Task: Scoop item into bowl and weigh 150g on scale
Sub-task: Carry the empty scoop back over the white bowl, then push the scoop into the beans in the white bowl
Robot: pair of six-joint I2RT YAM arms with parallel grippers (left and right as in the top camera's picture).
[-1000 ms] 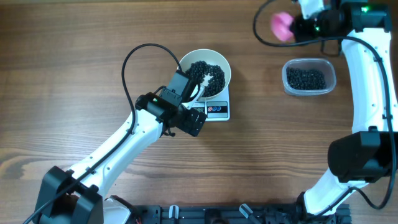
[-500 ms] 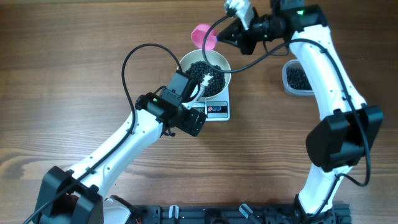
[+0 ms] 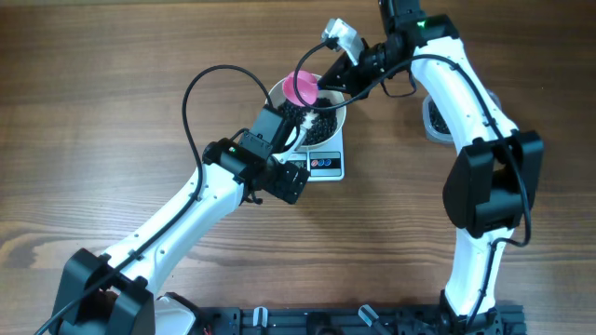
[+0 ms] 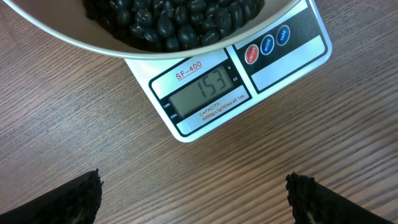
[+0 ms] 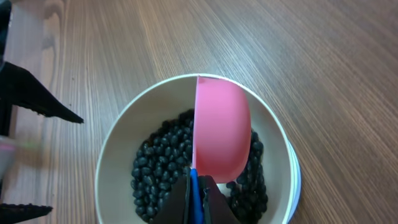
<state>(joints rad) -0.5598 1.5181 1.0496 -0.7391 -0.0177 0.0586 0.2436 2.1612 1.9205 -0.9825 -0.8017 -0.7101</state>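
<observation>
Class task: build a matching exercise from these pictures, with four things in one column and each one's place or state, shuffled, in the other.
Column A
1 pink scoop
2 white bowl
3 scale display
4 left gripper

Column B
a open, holding nothing
b reads 153
c hangs over the bowl, in the right gripper
d holds black beans

Pairs: 1-c, 2-d, 3-b, 4-a

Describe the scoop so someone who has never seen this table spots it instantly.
On the wooden table, find the white bowl of black beans on the scale near the middle. Just above it the right gripper holds the scoop: bright pink with a blue handle, where bowl and scale are white.
</observation>
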